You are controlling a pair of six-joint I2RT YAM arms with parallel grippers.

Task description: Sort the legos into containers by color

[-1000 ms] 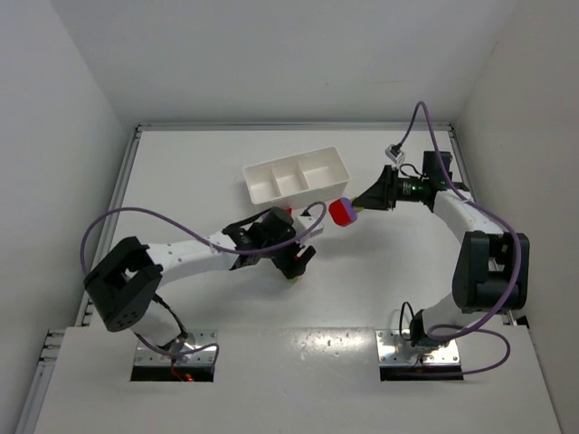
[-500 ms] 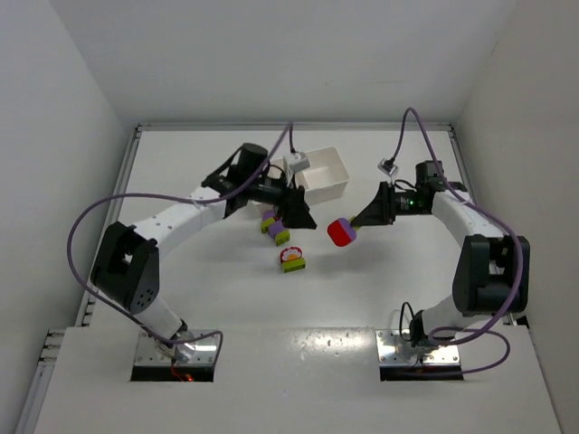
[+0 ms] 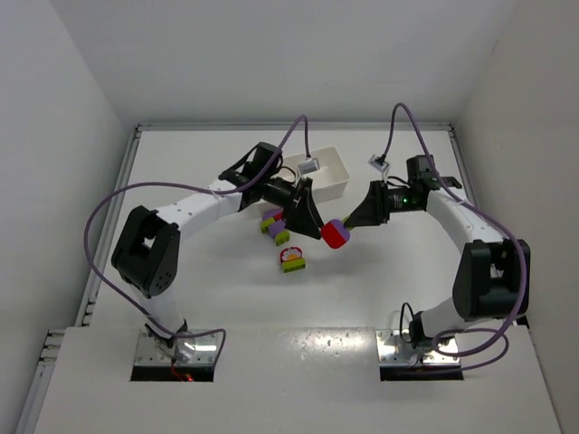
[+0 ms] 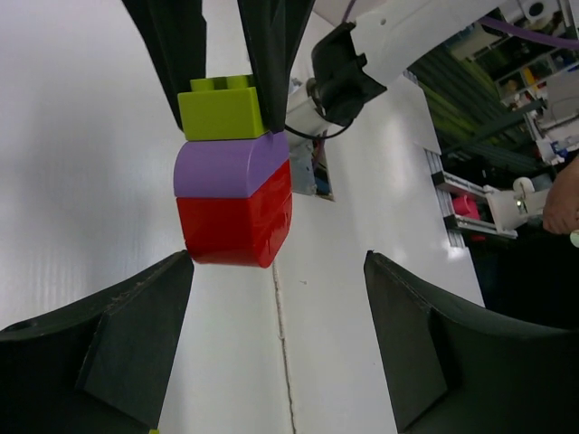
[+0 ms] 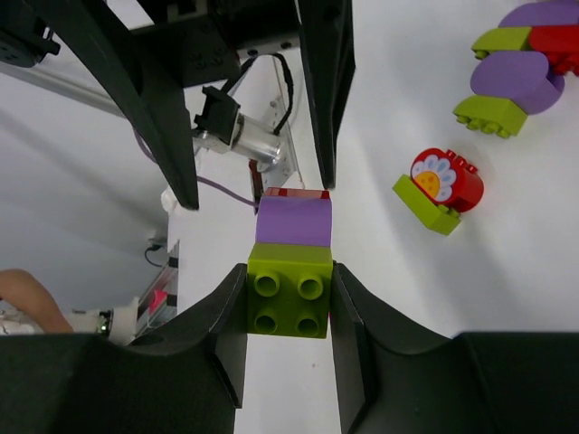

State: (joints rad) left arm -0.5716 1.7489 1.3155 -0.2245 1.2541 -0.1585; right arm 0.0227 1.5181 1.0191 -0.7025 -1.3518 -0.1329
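Observation:
My right gripper (image 3: 351, 220) is shut on the lime green brick (image 5: 289, 298) at one end of a stack of three legos held above the table. A purple brick (image 5: 293, 221) is in the middle and a red brick (image 3: 336, 236) at the free end. My left gripper (image 3: 312, 226) is open, its jaws wide apart, facing the red end (image 4: 235, 221) of the stack from the left without touching it. The white tray (image 3: 330, 172) stands behind, partly hidden by my left arm.
A cluster of purple, lime and red legos (image 3: 274, 223) lies on the table under my left arm, also in the right wrist view (image 5: 520, 72). A red flower brick on a lime brick (image 3: 291, 259) lies nearer, and shows in the right wrist view (image 5: 439, 185).
My left arm swung up from the near loose legos and now faces the stack. My right gripper carried the stack a little toward the near side of the table.

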